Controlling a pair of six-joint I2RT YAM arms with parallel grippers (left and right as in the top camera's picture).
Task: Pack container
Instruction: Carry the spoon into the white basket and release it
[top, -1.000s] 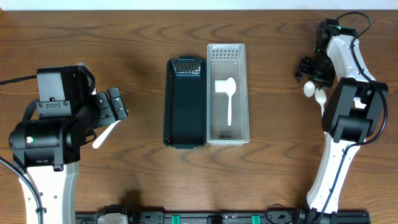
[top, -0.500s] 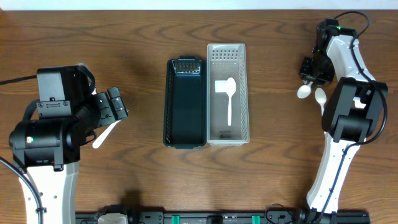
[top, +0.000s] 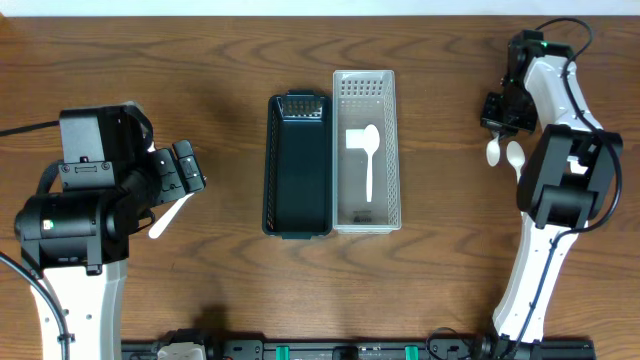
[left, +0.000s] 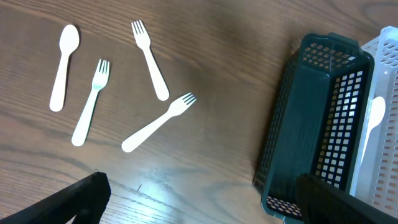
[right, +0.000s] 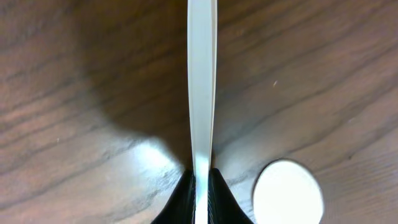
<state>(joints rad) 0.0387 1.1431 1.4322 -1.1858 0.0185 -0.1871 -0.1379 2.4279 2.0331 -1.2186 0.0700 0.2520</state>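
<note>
Worktop (top: 230, 50) of dark wood, seen from above, with two long baskets side by side in the middle. The dark green basket (top: 298, 170) on the left is empty. The white basket (top: 367, 95) on the right already has one packed spoon (top: 368, 160) lying in it.

At the far right edge, the right fingers (right: 184, 193) have just snapped shut from wide apart a moment ago. They now pinch the thin handle of a white spoon (right: 201, 81), which still lies on the wood and has shifted slightly as they closed. A second spoon (right: 288, 190) lies just beside it, its bowl showing at the edge of the wrist view, untouched. That pickup spot is well apart from the baskets.

On the left, the left fingers (left: 74, 196) are unchanged, spread fully and holding nothing. They hover over three white forks (left: 155, 123) and a loose spoon (left: 62, 68) scattered on the wood left of the green basket.

The grip looks secure, so this spoon seems ready to be lifted and carried left to the white basket. Most of the cutlery remains unpacked, so the task appears to be at an early stage.
</note>
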